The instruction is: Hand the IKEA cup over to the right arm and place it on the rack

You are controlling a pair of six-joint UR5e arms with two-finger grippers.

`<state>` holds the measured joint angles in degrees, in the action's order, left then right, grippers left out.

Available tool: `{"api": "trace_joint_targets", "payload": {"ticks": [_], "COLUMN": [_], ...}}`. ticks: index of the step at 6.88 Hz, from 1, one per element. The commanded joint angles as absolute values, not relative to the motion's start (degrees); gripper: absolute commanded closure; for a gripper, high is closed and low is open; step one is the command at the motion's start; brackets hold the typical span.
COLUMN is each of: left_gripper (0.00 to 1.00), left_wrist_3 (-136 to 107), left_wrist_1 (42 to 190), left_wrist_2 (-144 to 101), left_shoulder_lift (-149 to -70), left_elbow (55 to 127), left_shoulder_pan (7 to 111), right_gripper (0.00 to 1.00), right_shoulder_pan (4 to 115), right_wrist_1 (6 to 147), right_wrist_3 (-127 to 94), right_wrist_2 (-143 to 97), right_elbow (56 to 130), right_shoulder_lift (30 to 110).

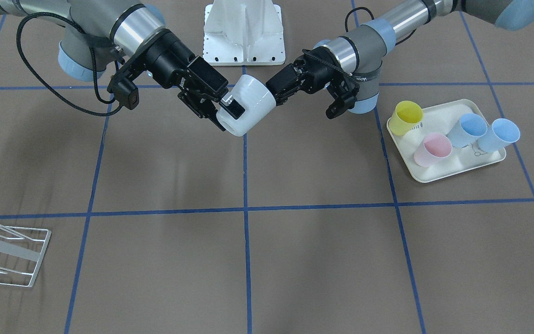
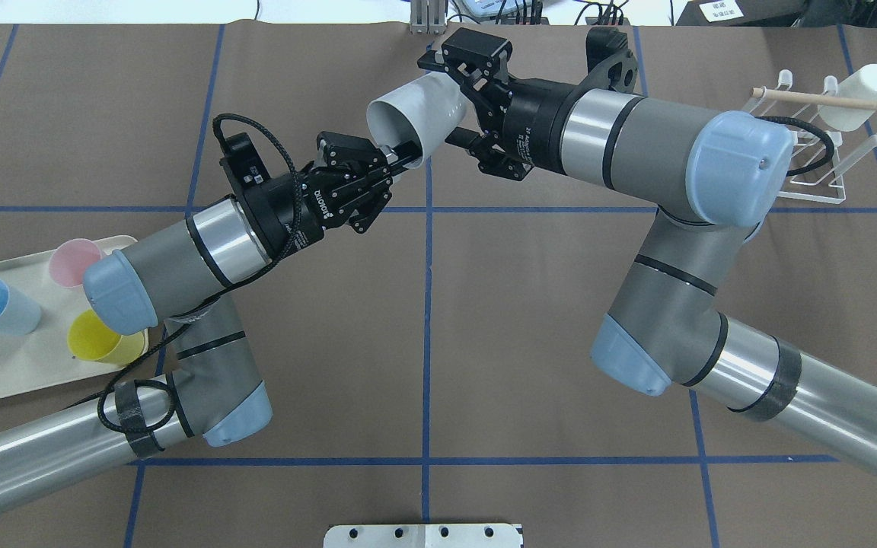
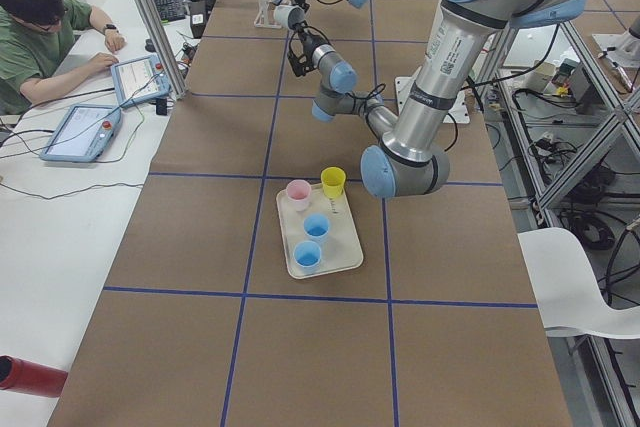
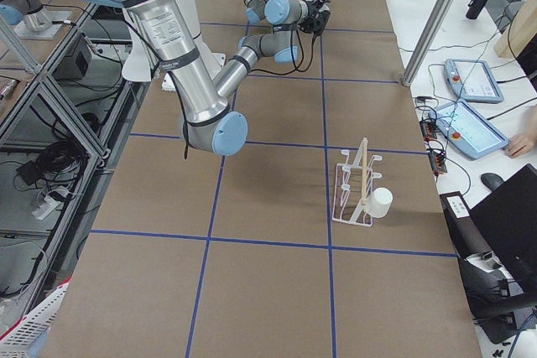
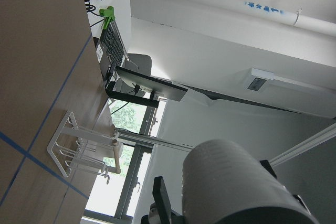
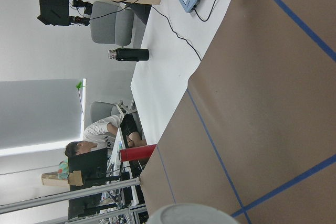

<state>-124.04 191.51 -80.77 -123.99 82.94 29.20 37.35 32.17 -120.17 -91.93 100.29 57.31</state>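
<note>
The white plastic cup (image 2: 416, 114) lies mouth toward the rim-pinching left gripper (image 2: 400, 154), base within the right gripper (image 2: 452, 101) (whether clamped, I cannot tell).

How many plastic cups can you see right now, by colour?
White plastic cups: 2, one held aloft, one on the white wire rack
Light blue plastic cups: 2
Pink plastic cup: 1
Yellow plastic cup: 1
Total: 6

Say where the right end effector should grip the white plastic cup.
The side wall near the closed base, approached from the base end: the white plastic cup lies sideways midair, mouth toward the left end effector, which pinches the rim.
</note>
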Motion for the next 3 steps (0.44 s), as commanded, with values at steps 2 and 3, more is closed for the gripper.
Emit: {"api": "trace_joint_targets", "payload": {"ticks": [2, 3], "left_gripper": [1.0, 1.0], "left_wrist_3": [-124.0, -124.0], "left_wrist_1": [191.6, 191.4], "left_wrist_2": [-79.9, -79.8], "left_shoulder_lift": [-125.0, -125.1], "left_elbow": [82.2, 82.2], "left_shoulder_pan": [28.7, 28.6], "right_gripper": [0.01, 0.07], "right_shoulder_pan": [36.7, 36.7], "right_wrist_1": [32.2, 32.2], "right_wrist_3": [-120.2, -120.1], "right_wrist_2": [-91.9, -91.9], "right_elbow": [100.3, 100.3], "right_shoulder_lift": [57.4, 57.4]}}
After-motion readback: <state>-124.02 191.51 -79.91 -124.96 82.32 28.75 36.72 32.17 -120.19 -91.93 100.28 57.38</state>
